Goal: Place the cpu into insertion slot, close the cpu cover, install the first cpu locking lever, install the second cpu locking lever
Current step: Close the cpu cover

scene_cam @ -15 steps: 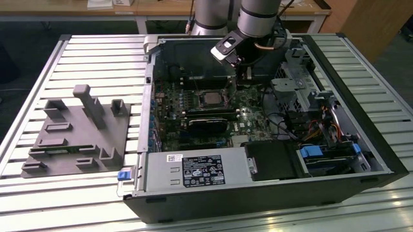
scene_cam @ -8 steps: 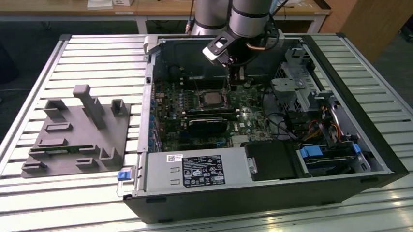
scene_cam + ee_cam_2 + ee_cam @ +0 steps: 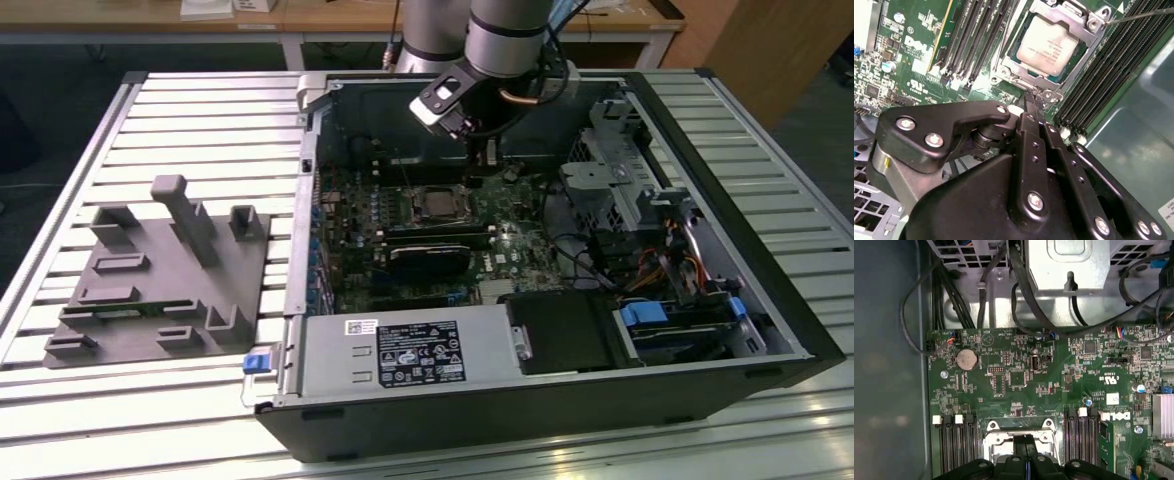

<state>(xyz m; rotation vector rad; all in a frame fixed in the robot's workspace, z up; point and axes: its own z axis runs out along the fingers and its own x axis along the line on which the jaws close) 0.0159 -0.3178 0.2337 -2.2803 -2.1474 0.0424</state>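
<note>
The cpu [image 3: 1046, 47] lies flat with its grey metal face up inside the insertion slot [image 3: 994, 437] on the green board. The cpu cover [image 3: 1085, 26], a silver frame, lies down around the chip. A thin locking lever [image 3: 1144, 16] runs out from the socket's corner. My gripper [image 3: 1033, 100] has its black fingers together with nothing between them, and the tips are just off the socket's near corner. In the exterior view the gripper [image 3: 489, 158] hangs inside the case, just beyond the socket [image 3: 434, 203].
Black memory slots [image 3: 974, 35] flank the socket on both sides. The open computer case [image 3: 787, 330] holds a power supply [image 3: 387, 355], a black drive cage [image 3: 567, 330] and loose cables [image 3: 641, 270]. A grey fixture [image 3: 160, 270] stands on the slatted table at the exterior view's left.
</note>
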